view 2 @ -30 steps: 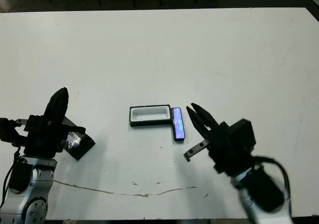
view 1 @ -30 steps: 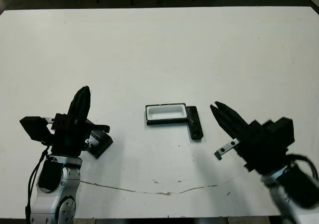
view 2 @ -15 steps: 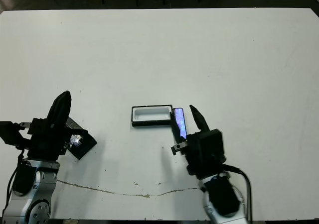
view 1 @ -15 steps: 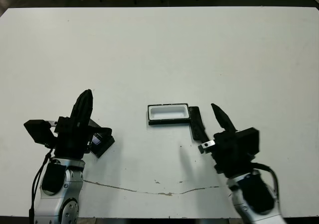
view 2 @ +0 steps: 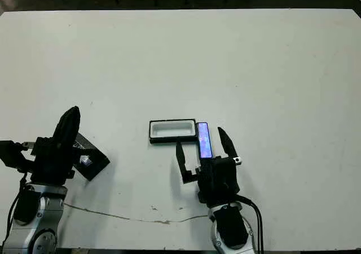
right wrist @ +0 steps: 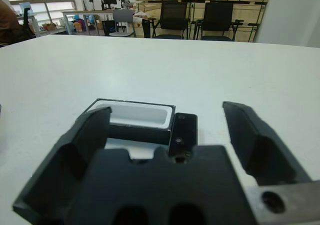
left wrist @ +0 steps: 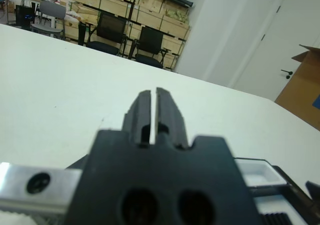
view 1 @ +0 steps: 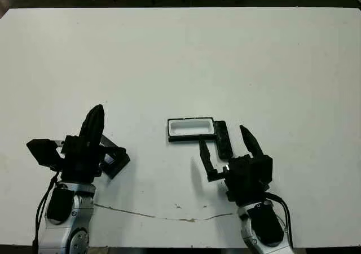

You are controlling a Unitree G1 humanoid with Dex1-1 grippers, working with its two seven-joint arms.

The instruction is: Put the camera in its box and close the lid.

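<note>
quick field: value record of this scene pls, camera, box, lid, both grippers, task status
camera: lies flat on the table, screen up, against the box's right end, outside it
box: open, white lining bare, nothing inside
lid: on the table at the robot's left, partly behind the left gripper
left gripper: shut, holding nothing
right gripper: open, fingers above and short of the camera's near end, no contact seen
task status: camera not in box, lid not on

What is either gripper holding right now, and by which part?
Nothing. The right gripper is open with the camera lying below and ahead of its fingers, not clamped. The left gripper is shut on nothing, near the lid.
</note>
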